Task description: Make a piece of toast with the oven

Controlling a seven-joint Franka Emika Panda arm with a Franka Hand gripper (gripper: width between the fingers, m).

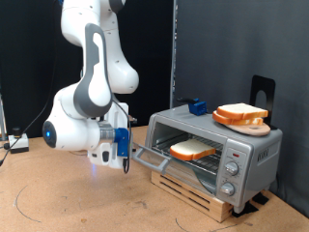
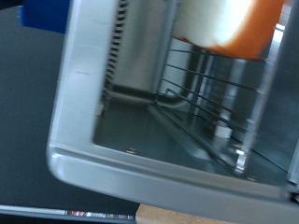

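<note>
Gripper: the gripper (image 1: 124,162) is seen at the exterior view's left of the oven (image 1: 210,152), level with the lowered door (image 1: 154,158) and just beside its outer edge. The fingers are parted; nothing is shown between them.
Toast: a slice of toast (image 1: 193,149) is seen lying flat on the rack (image 1: 198,159) inside the open oven. In the wrist view a pale slice with an orange-tan crust (image 2: 224,23) is seen above the wires (image 2: 201,89).
Other slices: two stacked slices are carried on a round wooden plate (image 1: 247,126) on the oven roof.
Handling: the toast is judged light, soft and easily dented or crumbled. A light grip across the crust edges is judged safest, as the crust is the firmest part; the crumb is likely to compress.
Oven state: the door is dropped open and held partway up, at a slant. The knobs (image 1: 230,172) are on the panel at the exterior view's right of the cavity.
Edges: the metal door rim (image 2: 140,173) and the cavity side wall (image 2: 93,84) are seen close to the camera. The cavity mouth is low, so little room is left above the slice.
Open room: bare wooden table (image 1: 87,203) lies towards the exterior view's left and bottom. A blue object (image 1: 197,106) sits on the oven roof beside the plate.
</note>
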